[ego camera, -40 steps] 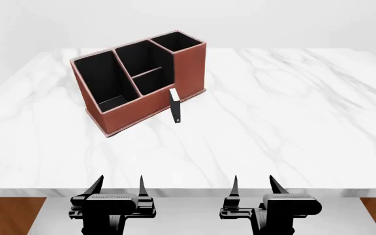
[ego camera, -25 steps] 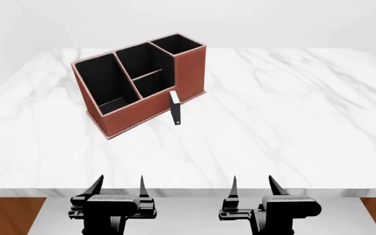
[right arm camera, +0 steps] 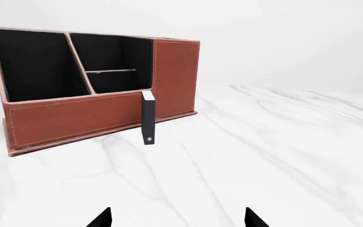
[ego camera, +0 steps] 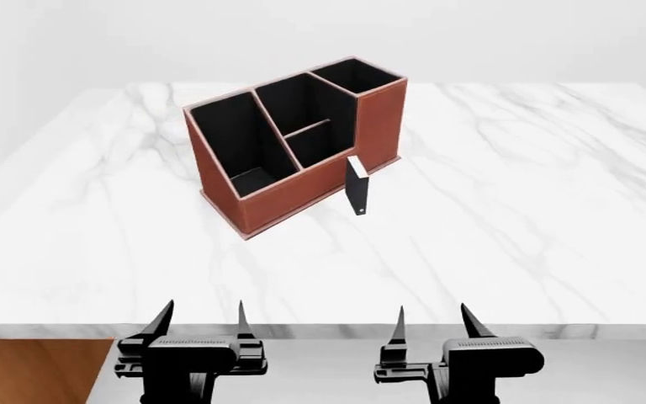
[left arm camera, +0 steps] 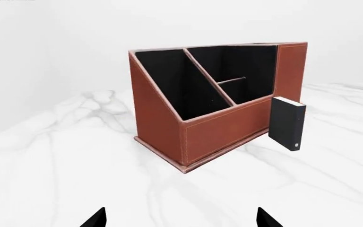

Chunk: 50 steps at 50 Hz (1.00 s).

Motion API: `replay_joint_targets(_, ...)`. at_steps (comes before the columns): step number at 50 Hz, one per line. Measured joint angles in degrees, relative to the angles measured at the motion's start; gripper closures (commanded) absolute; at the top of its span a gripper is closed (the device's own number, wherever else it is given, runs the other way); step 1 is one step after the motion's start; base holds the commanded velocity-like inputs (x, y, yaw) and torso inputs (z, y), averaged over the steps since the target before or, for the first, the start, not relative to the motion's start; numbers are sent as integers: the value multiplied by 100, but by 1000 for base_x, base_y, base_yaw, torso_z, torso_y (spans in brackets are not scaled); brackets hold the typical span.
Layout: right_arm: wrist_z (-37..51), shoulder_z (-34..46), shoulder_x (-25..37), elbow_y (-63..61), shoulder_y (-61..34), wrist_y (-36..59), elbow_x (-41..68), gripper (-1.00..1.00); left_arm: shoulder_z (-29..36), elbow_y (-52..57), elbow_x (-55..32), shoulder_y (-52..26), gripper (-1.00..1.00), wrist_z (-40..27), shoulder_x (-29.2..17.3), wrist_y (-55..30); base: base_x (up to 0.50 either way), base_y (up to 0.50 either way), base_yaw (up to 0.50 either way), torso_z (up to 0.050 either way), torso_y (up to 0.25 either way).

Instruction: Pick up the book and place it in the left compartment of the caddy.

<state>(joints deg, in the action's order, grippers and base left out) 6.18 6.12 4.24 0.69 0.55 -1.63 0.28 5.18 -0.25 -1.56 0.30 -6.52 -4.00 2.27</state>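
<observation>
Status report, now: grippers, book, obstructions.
Left gripper open, empty, at near table edge. Right gripper the same. Book upright on table, in front of caddy; left compartment empty. Nothing between grippers and book.

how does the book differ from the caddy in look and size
The book is far smaller than the caddy. The book is black with white page edges, while the caddy is reddish-brown outside with a black interior. The book is a thin closed slab standing upright; the caddy is an open-topped box split into compartments, with a slanted top edge. Both stand on the marble table.
</observation>
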Motion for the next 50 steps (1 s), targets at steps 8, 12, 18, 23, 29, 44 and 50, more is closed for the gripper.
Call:
replay_joint_targets(8, 83, 86, 49, 21, -12, 12, 12, -100, 72, -28, -18, -13, -100, -90, -56, 26, 0, 500, 0, 0, 0)
replay_joint_targets(12, 116, 127, 76, 21, -13, 16, 27, -100, 110, -37, -26, -18, -100, -130, -84, 36, 0, 500, 0, 0, 0)
replay_joint_targets(18, 176, 167, 86, -19, -28, 146, 84, -100, 150, -40, -39, -21, -100, -197, -141, 32, 0, 83, 0, 0, 0)
replay_joint_targets(23, 180, 173, 158, -574, -98, 975, 257, -100, 140, 368, -25, -73, -100, -350, -162, -579, 100, 0, 0, 0, 0)
replay_joint_targets(29, 177, 122, 305, -1859, -790, 2756, 563, -100, 8, 1555, 3, -477, -100, -505, -288, -1970, 500, 0, 0, 0, 0)
replay_joint_targets(44, 198, 160, 474, -3037, -1430, 4466, 842, -100, -143, 2627, -4, -835, -100, -708, -449, -3225, 500, 0, 0, 0, 0)
replay_joint_targets(50, 211, 169, 506, -3189, -1505, 4682, 898, -100, -157, 2762, -20, -874, -100, -753, -483, -3379, 500, 0, 0, 0, 0)
